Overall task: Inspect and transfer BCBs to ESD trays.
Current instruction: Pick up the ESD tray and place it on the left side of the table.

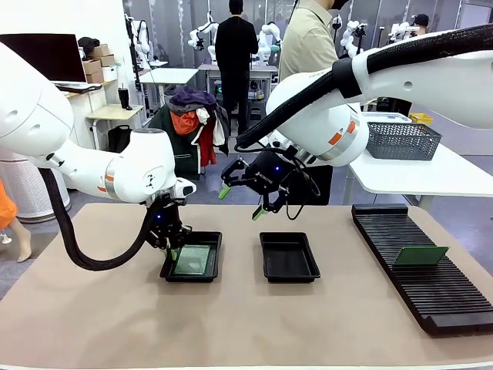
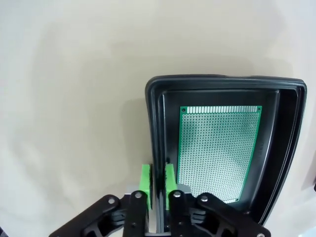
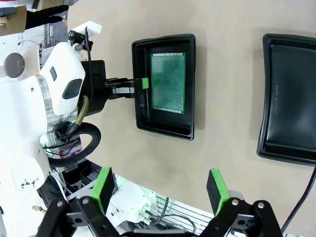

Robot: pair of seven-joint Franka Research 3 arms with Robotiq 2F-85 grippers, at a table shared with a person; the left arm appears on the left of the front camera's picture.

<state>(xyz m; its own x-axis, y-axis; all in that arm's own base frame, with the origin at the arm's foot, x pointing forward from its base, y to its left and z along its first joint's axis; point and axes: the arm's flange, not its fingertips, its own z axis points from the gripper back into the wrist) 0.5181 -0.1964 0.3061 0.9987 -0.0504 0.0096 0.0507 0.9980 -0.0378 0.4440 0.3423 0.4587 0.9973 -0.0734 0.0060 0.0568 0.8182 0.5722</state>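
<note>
Two black ESD trays lie on the table. In the left tray (image 1: 213, 239) rests a green BCB (image 1: 191, 260), perforated face up (image 2: 217, 148). My left gripper (image 1: 172, 250) is shut on that tray's left rim (image 2: 153, 123), one green pad on each side of the wall (image 2: 158, 180). The right tray (image 1: 289, 238) holds nothing. Above the gap between the trays, my right gripper (image 1: 241, 202) hangs open (image 3: 160, 185); its wrist view looks down on the left tray (image 3: 140, 79), the BCB (image 3: 168, 81) and the right tray (image 3: 289, 98).
A long black slotted rack (image 1: 431, 293) lies at the right, with another green BCB (image 1: 420, 255) leaning in it. A grey mesh basket (image 1: 402, 140) stands on the white table behind. A person (image 1: 308, 38) stands at the far side.
</note>
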